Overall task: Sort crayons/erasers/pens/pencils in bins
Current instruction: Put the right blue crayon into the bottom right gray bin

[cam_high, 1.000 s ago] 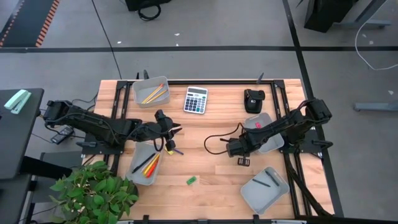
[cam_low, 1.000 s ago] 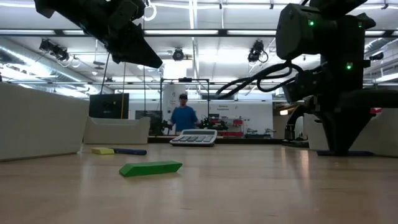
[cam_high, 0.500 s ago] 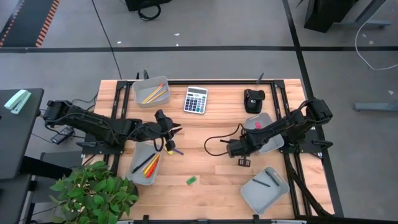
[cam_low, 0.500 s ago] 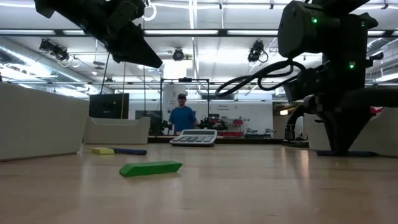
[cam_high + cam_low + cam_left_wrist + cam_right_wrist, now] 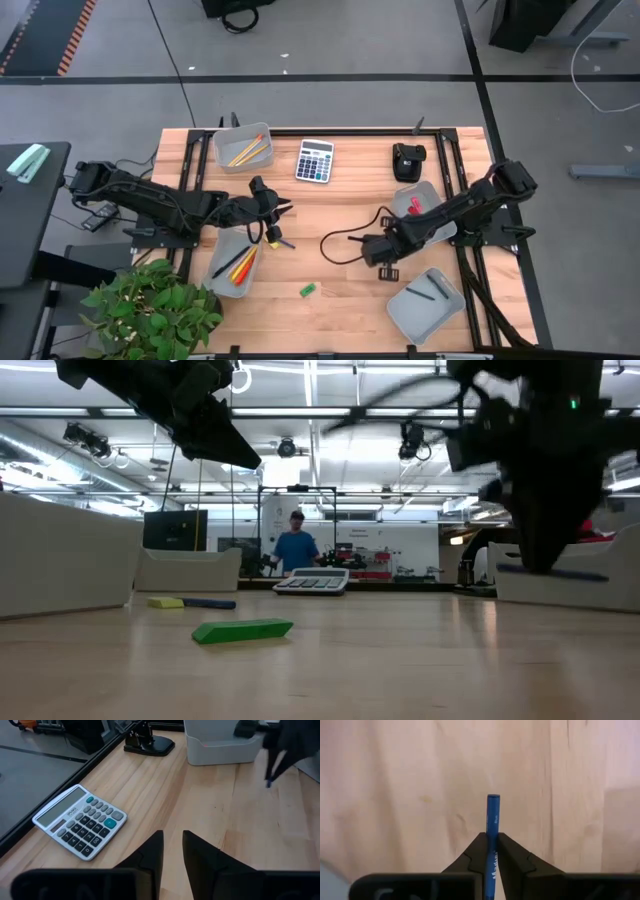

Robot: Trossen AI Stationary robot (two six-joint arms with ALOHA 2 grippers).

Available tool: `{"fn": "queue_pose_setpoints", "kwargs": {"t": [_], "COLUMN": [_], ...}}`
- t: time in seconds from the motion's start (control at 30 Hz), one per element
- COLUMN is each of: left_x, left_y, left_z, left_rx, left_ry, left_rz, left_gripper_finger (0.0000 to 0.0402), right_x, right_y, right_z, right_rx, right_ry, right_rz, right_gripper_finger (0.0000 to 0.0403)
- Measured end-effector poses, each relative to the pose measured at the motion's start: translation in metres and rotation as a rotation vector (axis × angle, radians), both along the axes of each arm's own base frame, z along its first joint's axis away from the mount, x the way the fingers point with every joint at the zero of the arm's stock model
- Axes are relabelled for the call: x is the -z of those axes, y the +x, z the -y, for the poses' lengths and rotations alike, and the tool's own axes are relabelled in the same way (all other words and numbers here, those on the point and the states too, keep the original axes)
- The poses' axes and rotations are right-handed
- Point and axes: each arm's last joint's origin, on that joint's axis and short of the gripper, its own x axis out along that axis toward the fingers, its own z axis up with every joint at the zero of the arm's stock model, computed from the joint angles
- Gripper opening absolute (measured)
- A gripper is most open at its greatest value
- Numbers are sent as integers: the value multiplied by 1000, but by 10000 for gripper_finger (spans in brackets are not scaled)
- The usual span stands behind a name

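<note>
My right gripper [image 5: 490,851] hangs pointing down over the table's right half [image 5: 386,268], shut on a blue pen [image 5: 493,817]. My left gripper [image 5: 172,855] hovers above the table's left half [image 5: 270,215], open by a narrow gap with nothing in it. A green eraser [image 5: 308,290] lies flat near the front edge. A small yellow piece [image 5: 165,602] and a dark pen [image 5: 208,603] lie on the wood below the left gripper. Four grey bins stand around: far left with pencils [image 5: 222,140], near left [image 5: 216,283], right with red erasers [image 5: 432,190], near right with two pens [image 5: 412,318]. My right gripper pinches the blue pen's shaft [image 5: 492,840] between its two fingers, coming from above and pointing down. One end of the pen sticks out past the fingertips. The pen [image 5: 555,573] hangs about level, lifted clear of the table.
A calculator [image 5: 314,160] and a black device [image 5: 407,160] sit at the far side. A potted plant [image 5: 150,305] overhangs the near left corner. Open wood lies in the middle. A person [image 5: 294,545] stands far off in the room.
My right gripper has risen and swung toward the table's near edge. The blue pen, which lay on the table under it, has come up with it and now hangs clear of the wood.
</note>
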Motion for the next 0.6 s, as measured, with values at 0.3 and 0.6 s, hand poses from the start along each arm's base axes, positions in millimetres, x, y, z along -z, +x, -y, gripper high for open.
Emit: {"fn": "queue_pose_setpoints", "kwargs": {"t": [0.3, 0.6], "left_x": [0, 0], "left_y": [0, 0], "left_z": [0, 0], "left_rx": [0, 0], "left_ry": [1, 1], "left_rz": [0, -1], "left_gripper_finger": [82, 84], "right_x": [-68, -94], "right_y": [-3, -51], "right_z": [-49, -117], "right_rx": [-69, -32], "right_ry": [-7, 76], "right_rz": [1, 5], "right_gripper_finger": [40, 40]}}
